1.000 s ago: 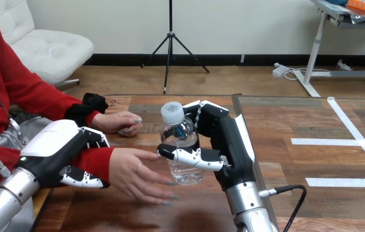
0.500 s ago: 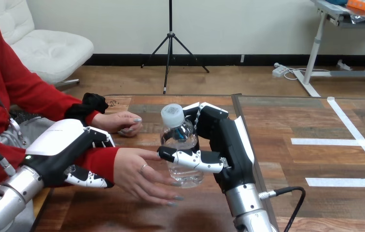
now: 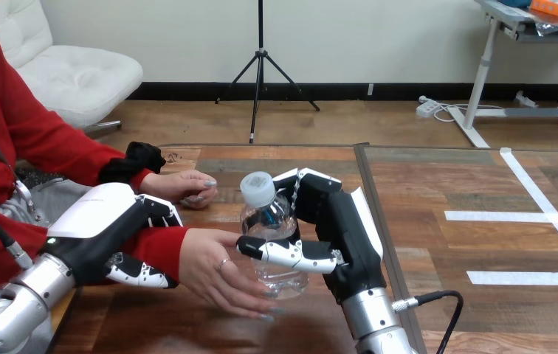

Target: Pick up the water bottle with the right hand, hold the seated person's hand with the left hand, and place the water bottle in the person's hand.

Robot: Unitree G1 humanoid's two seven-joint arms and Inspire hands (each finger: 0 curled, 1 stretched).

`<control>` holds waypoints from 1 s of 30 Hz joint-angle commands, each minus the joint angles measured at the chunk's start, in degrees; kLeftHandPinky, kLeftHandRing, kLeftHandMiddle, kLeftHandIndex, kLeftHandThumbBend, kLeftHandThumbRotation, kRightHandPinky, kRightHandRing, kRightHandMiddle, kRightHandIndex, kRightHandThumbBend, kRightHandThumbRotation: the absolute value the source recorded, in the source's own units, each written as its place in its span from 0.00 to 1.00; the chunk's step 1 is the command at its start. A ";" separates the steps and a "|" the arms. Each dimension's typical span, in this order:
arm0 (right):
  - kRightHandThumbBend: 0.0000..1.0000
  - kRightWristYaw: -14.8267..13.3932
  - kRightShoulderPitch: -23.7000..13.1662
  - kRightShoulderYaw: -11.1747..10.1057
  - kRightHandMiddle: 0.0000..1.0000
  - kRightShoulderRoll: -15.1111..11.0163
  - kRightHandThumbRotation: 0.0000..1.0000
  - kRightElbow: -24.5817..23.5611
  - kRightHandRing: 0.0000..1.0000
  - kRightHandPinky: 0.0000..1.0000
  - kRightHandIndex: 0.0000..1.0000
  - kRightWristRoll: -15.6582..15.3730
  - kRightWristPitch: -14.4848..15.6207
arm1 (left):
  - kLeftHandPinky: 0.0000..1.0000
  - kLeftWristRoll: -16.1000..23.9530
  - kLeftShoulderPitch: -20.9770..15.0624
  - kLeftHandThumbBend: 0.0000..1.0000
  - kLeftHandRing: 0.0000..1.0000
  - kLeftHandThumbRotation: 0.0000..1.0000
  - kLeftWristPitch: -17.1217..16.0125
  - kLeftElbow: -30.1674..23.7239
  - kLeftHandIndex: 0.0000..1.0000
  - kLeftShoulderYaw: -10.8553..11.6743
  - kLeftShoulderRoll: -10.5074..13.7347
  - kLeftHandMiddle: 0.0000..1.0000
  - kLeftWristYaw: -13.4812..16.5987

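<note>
Right hand [image 3: 335, 240] clamps fingers and thumb round the upright water bottle [image 3: 269, 221]. Just left of the bottle lies the person's nearer hand [image 3: 213, 269], open, fingertips at the bottle's base. Left hand [image 3: 106, 228] curls round that hand's red-sleeved wrist [image 3: 162, 247].

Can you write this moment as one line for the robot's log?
right robot hand: gripping water bottle | left robot hand: curled round person's wrist | person's hand: open beside bottle | handover: pending

The left robot hand [image 3: 106, 236] curls fingers and thumb round the person's wrist [image 3: 162, 247]; to its right, the right robot hand [image 3: 346, 236] reaches forward, clasping the water bottle [image 3: 269, 217].
</note>
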 commanded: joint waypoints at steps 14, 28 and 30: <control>0.84 0.80 -6.26 0.97 0.42 18.58 0.00 0.07 0.37 0.31 0.41 3.39 -6.55 | 0.30 -1.73 -9.94 0.64 0.37 0.00 0.58 -12.31 0.48 1.59 -5.93 0.45 0.17; 0.86 3.40 -6.83 1.01 0.42 19.43 0.00 1.82 0.37 0.30 0.41 4.28 -8.06 | 0.31 -2.02 -9.55 0.67 0.37 0.00 1.08 -15.97 0.46 1.96 -6.16 0.44 -0.71; 0.87 3.43 -6.94 1.03 0.42 19.46 0.00 1.94 0.37 0.30 0.41 4.12 -8.32 | 0.31 -1.99 -9.49 0.67 0.37 0.00 1.24 -16.42 0.46 2.01 -6.16 0.44 -0.76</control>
